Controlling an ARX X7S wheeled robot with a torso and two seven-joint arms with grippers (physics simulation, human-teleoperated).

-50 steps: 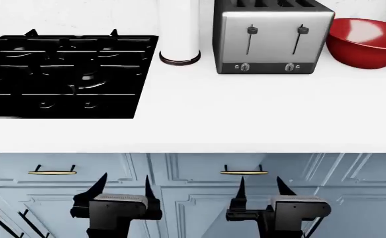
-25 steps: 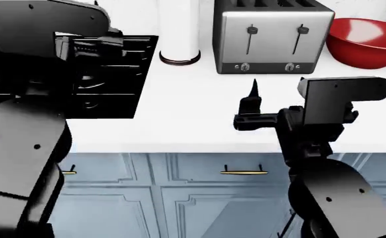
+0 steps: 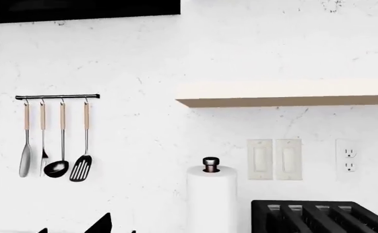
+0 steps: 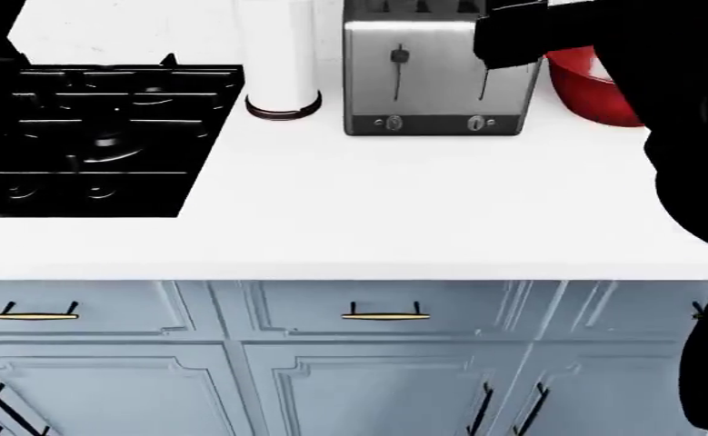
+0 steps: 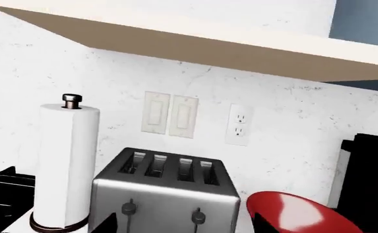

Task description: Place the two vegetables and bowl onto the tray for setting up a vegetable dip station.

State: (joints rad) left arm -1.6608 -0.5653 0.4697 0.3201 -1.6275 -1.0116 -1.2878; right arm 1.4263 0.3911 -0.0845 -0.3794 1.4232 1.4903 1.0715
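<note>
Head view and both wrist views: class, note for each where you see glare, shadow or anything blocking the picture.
Head view: a dark right arm blocks the upper right corner, hiding most of the red bowl; the toaster front shows soft reflections. Right wrist view: no glare on the bowl, sharp throughout. Left wrist view: evenly lit wall, a shadowed underside on the shelf.

head view shifted: toaster (image 4: pixel 439 77) and paper-towel roll (image 4: pixel 278 54) sat further left than before | right arm (image 4: pixel 644 82) rose to cover most of the bowl (image 4: pixel 584 91) | left arm moved to upper left corner (earlier over the stove (image 4: pixel 81 136))
</note>
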